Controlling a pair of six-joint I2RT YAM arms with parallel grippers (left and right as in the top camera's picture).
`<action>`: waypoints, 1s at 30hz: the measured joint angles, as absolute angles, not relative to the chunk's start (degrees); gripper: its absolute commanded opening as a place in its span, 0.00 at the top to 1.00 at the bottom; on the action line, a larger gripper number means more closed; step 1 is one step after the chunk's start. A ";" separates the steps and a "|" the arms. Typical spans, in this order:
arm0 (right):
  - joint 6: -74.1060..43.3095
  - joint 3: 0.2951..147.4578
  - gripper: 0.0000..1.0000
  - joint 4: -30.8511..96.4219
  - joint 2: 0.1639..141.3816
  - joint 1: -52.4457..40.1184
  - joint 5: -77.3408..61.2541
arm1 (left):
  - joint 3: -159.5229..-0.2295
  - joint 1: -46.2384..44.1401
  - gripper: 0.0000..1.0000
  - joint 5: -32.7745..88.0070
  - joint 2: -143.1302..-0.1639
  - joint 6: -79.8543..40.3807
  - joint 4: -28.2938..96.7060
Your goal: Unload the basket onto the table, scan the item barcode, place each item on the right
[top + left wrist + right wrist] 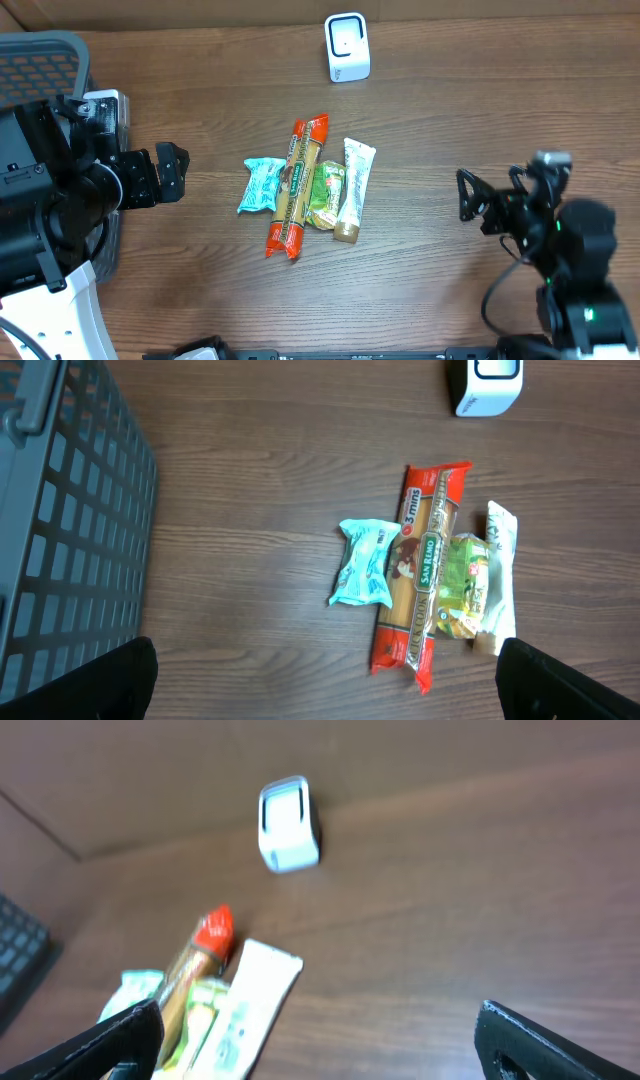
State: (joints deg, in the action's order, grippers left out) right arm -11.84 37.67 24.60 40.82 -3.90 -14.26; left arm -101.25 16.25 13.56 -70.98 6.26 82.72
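Several packets lie together mid-table: a teal packet (262, 185), a long red-and-tan spaghetti pack (296, 186), a green packet (326, 195) and a white tube (353, 189). The white barcode scanner (347, 47) stands at the table's far edge. My left gripper (170, 172) is open, left of the packets and apart from them, holding nothing. My right gripper (475, 200) is open at the right, also empty. The left wrist view shows the teal packet (364, 563), spaghetti pack (422, 570) and scanner (486, 384). The right wrist view shows the scanner (288, 823) and white tube (248, 1010).
A grey mesh basket (40, 60) stands at the far left, seen close in the left wrist view as basket (60, 530). Bare wooden table (450, 120) lies between the packets and each gripper.
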 measured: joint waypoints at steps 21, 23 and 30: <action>-12.01 43.35 0.00 24.75 55.61 -4.16 -36.71 | -101.23 16.25 0.00 13.56 -70.98 6.26 82.72; -12.34 43.40 0.00 24.84 55.64 -4.19 -38.39 | -101.23 16.25 0.00 13.56 -70.98 6.28 82.72; -14.28 53.71 0.00 32.80 64.36 -6.72 -35.99 | -101.23 16.25 0.00 13.56 -70.98 6.28 82.74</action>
